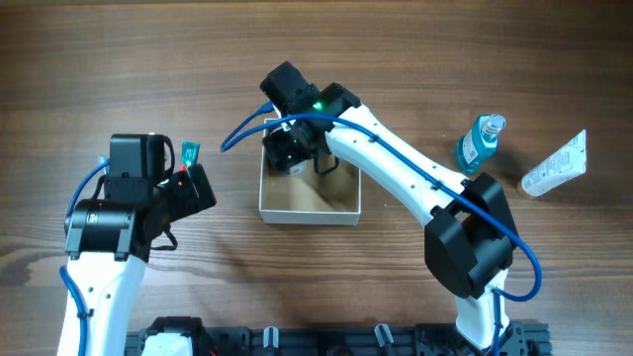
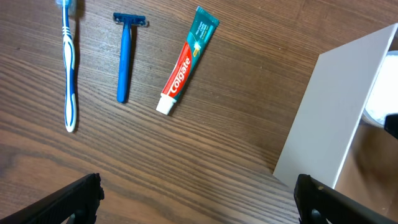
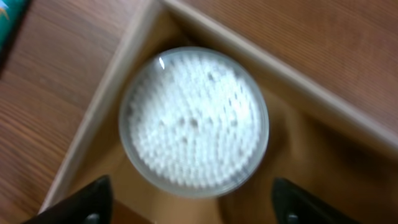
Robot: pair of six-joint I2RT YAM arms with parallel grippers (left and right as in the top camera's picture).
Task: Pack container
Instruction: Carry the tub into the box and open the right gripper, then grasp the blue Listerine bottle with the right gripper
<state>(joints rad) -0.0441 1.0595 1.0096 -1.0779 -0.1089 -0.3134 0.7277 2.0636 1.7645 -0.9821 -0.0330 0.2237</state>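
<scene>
The container (image 1: pixel 309 211) is a shallow white-walled box with a tan inside at the table's middle; its white wall shows in the left wrist view (image 2: pixel 336 118). My right gripper (image 1: pixel 289 150) is open over its far left corner. Below it a round clear jar of cotton swabs (image 3: pixel 194 121) sits in that corner, apart from the fingers (image 3: pixel 193 205). My left gripper (image 2: pixel 199 199) is open and empty above bare wood left of the container. A toothbrush (image 2: pixel 70 68), a blue razor (image 2: pixel 125 56) and a Colgate toothpaste tube (image 2: pixel 186 59) lie on the table beyond it.
A blue mouthwash bottle (image 1: pixel 479 140) and a white tube (image 1: pixel 556 164) stand at the right of the table. The toothpaste's green end (image 1: pixel 190 151) peeks out beside the left arm. The arms' bases stand at the front edge.
</scene>
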